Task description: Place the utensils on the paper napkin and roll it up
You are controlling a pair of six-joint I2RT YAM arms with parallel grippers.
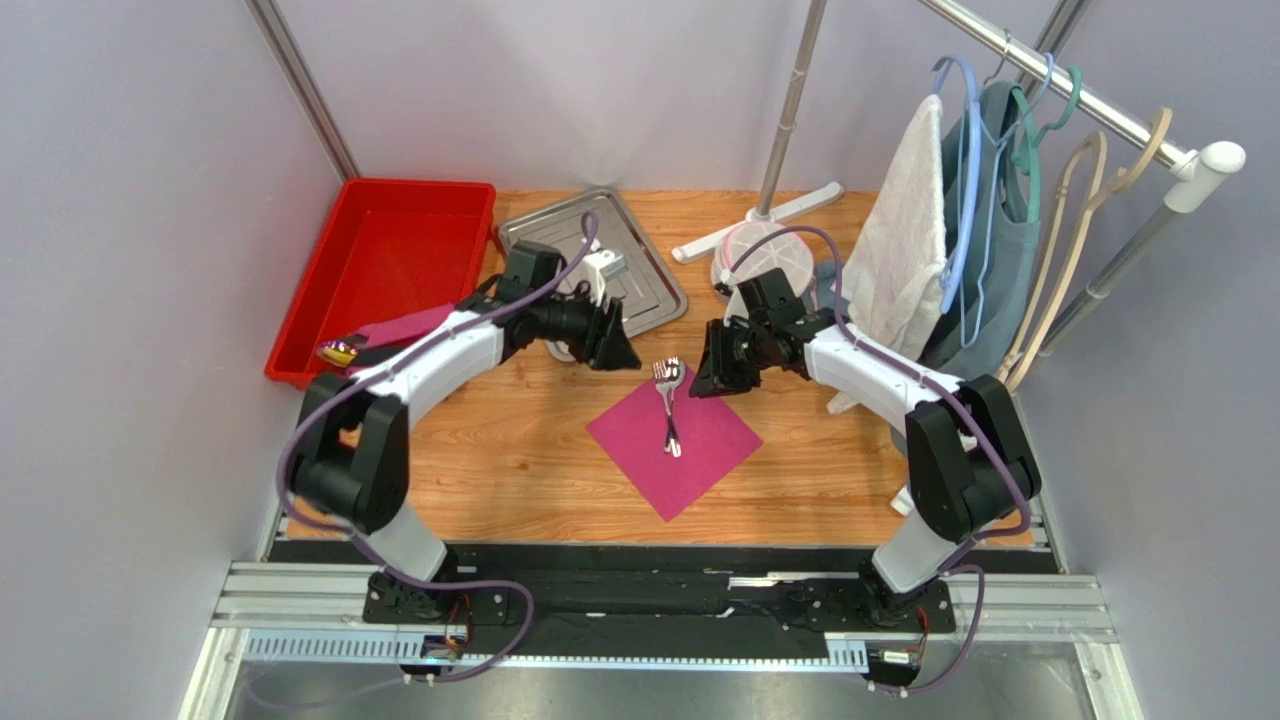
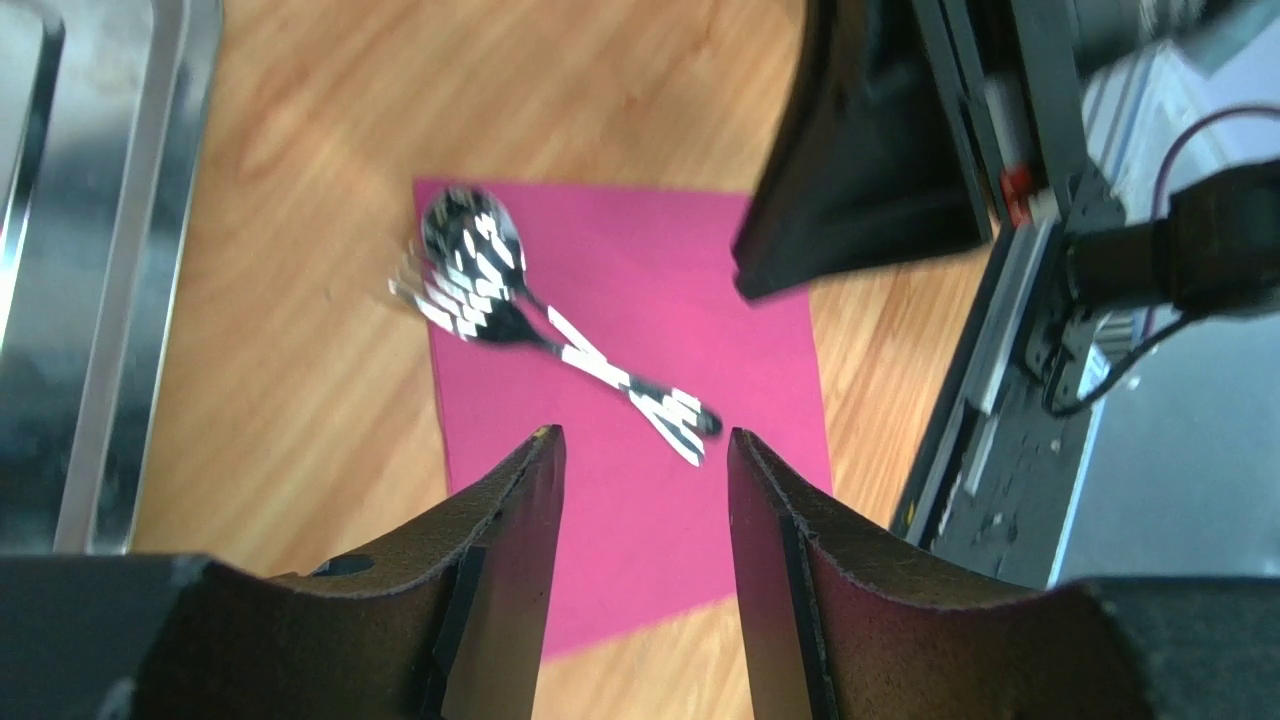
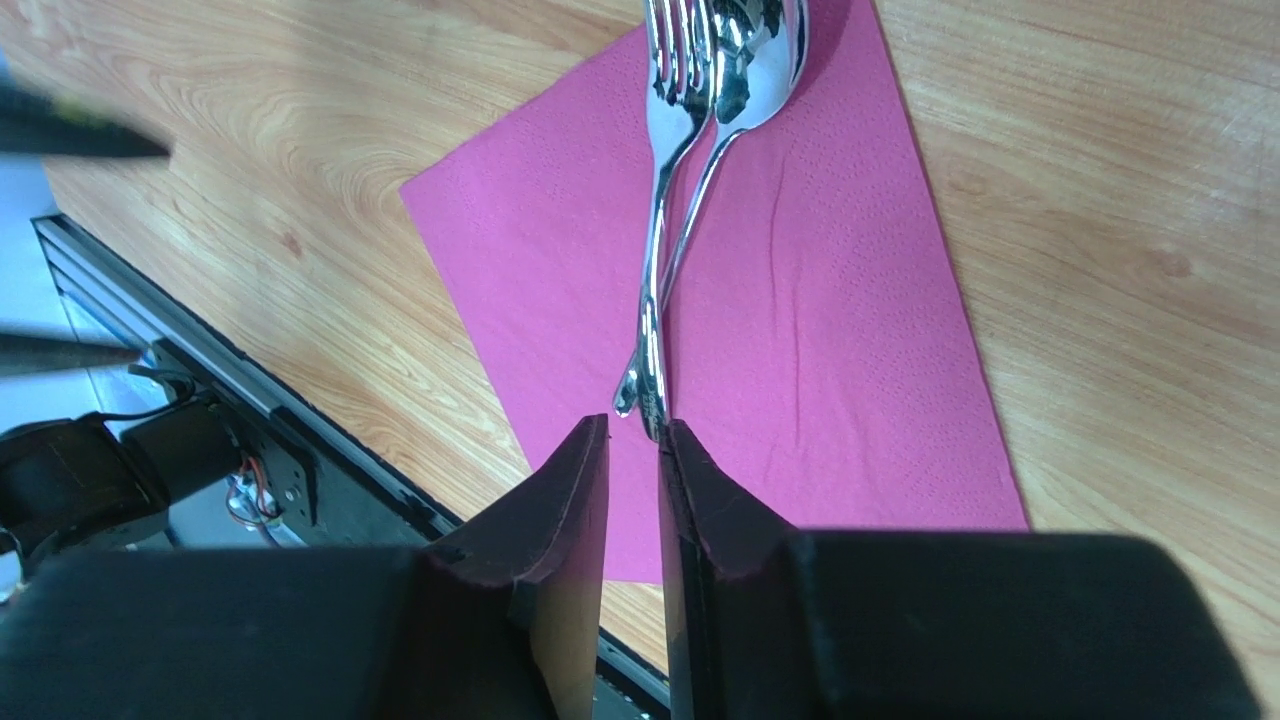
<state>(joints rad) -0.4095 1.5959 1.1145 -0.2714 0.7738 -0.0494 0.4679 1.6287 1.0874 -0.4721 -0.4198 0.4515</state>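
The magenta paper napkin point(image 1: 673, 443) lies as a diamond on the wooden table between the arms. Two utensils, a fork point(image 3: 672, 90) and a spoon point(image 3: 751, 60), lie side by side on it, handles crossing, bowls poking past the far corner point(image 1: 669, 393). My left gripper point(image 1: 613, 345) hovers left of them, open, nothing between its fingers point(image 2: 643, 438); napkin point(image 2: 661, 300) and utensils point(image 2: 556, 330) show beyond. My right gripper point(image 1: 709, 369) hovers at the right, jaws a narrow slit apart point(image 3: 633, 426), empty, tips just short of the handle ends point(image 3: 646, 393).
A red bin point(image 1: 388, 270) stands at the back left, a steel tray point(image 1: 564, 225) beside it. A white stand base point(image 1: 759, 225) sits behind. A rack at the right carries a white towel point(image 1: 902, 240) and hangers point(image 1: 1037, 225).
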